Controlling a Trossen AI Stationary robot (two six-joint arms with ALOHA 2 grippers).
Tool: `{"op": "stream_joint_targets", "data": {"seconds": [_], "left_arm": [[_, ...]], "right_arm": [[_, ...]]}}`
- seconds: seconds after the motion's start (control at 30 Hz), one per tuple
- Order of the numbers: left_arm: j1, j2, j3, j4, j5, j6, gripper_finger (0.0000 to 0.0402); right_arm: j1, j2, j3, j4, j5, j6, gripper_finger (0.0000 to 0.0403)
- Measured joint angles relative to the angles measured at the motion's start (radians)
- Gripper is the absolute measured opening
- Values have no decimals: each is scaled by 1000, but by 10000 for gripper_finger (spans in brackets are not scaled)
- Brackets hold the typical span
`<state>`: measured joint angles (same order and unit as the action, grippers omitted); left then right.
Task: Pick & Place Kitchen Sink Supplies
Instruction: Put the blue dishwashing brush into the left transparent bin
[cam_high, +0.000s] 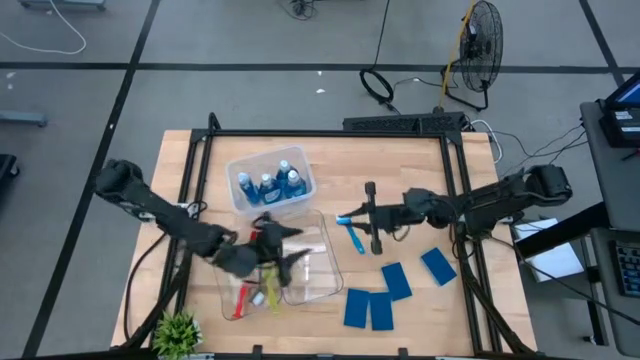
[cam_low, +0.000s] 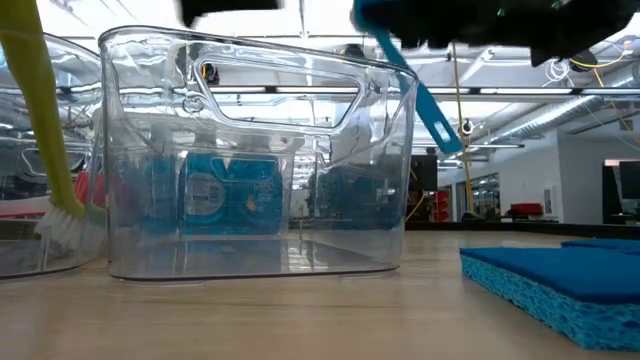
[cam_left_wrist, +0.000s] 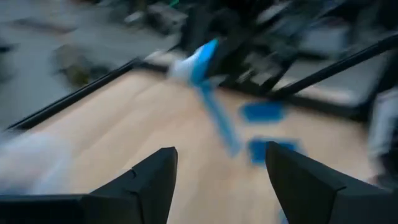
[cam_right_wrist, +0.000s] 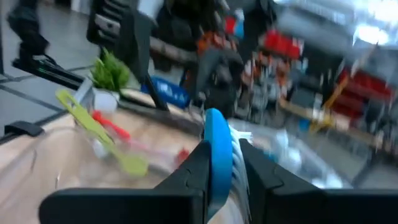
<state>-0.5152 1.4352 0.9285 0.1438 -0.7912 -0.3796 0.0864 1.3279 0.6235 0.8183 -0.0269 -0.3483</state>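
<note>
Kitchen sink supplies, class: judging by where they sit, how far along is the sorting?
Done: blue-liquid bottles stand in one bin, and the red brush and yellow-green brush lie in another. In hand: the right gripper holds the blue brush. Left: four blue sponges on the table; left gripper is open.

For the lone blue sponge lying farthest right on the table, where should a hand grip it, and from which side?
Probably from straight above, fingers across the short width of the blue sponge. It lies flat on the table, tilted and apart from the other sponges, so both long edges look free. The right hand, shut on the blue brush, is busy.
</note>
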Motion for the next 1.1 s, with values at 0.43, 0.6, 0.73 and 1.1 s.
{"op": "stream_joint_targets", "data": {"seconds": [0.43,0.6,0.73,1.1], "left_arm": [[273,299,-7,621,477,194,243],[321,351,3,735,605,168,244],[345,390,40,748,676,155,244],[346,331,65,511,680,147,245]], "right_arm": [[140,-2,0,202,3,-191,39],[139,3,0,208,0,-188,39],[139,19,0,224,0,-188,39],[147,23,0,159,13,-106,39]]}}
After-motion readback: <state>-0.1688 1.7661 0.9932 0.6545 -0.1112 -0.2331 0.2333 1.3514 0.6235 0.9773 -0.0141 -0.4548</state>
